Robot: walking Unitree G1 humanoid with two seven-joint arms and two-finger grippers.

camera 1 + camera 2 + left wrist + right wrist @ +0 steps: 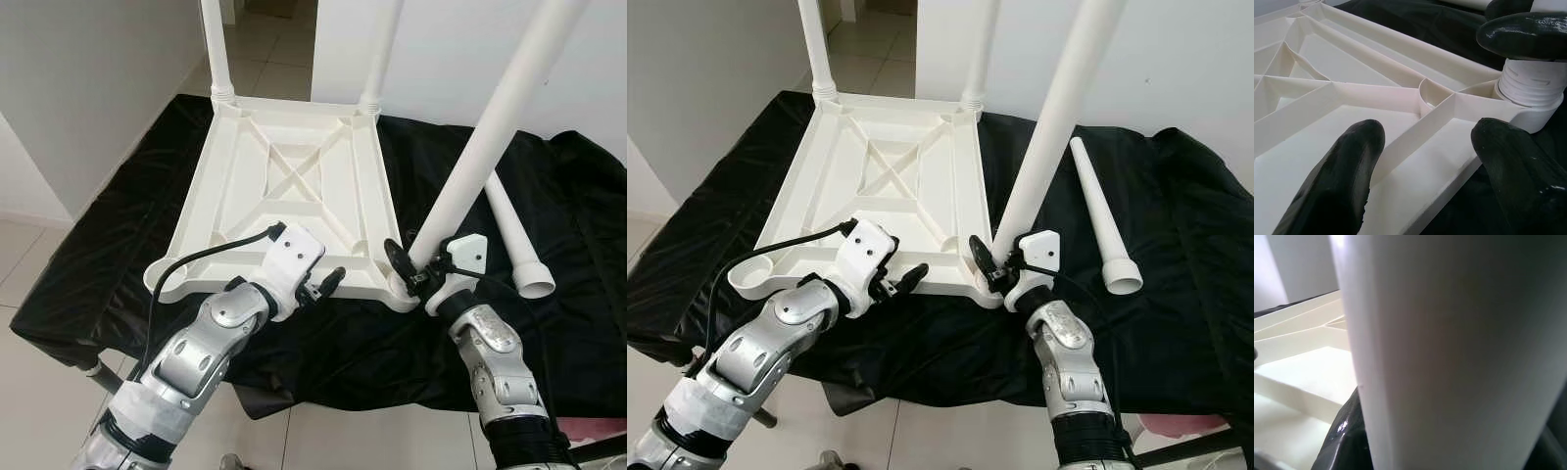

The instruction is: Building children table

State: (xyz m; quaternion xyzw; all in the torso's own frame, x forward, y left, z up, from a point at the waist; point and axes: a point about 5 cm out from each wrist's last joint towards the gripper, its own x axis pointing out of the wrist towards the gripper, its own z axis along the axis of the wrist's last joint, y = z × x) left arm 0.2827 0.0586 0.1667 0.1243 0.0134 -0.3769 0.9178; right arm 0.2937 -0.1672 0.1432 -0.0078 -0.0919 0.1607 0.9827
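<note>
White plastic tabletop [294, 186] upside down on black cloth, two legs upright at far corners, third leg [495, 137] tilted in near right corner socket, fourth leg [517, 240] lying beside.

arms: silver, jointed | wrists: white housings | left claw [328, 283]: black | cable: black

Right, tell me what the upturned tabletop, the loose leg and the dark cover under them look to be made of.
Tabletop: looks like moulded white plastic, matte, judging by the thin crossed ribs on its underside.
Loose leg: seemingly the same white plastic, a smooth hollow tube with an open flared end.
Cover: thin black cloth, probably synthetic fabric; it creases and glints faintly.
</note>
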